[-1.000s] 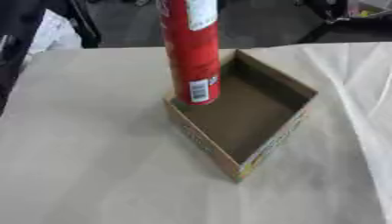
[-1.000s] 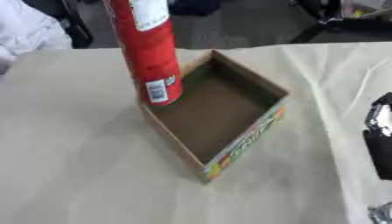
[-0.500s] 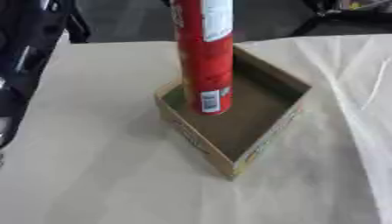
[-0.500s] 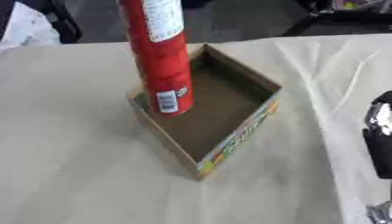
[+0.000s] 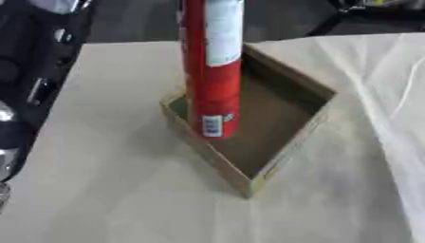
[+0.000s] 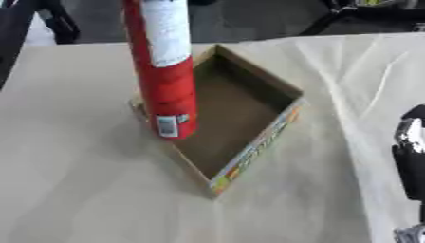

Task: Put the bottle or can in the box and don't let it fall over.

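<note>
Red can [image 5: 212, 71] stands upright, long axis vertical, over the box [image 5: 286, 118] (fingers' state: cannot tell).

Beige-covered table [image 5: 99, 190], dark floor [image 5: 133, 19] beyond

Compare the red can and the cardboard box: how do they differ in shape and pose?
The red can is tall, narrow and upright; the cardboard box is low, wide and open-topped. The can is red with a white label; the box is brown, with printed outer sides. Both are over the cloth-covered table.

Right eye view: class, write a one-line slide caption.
Tall red can held upright over the open cardboard box on a cloth-covered table.
</note>
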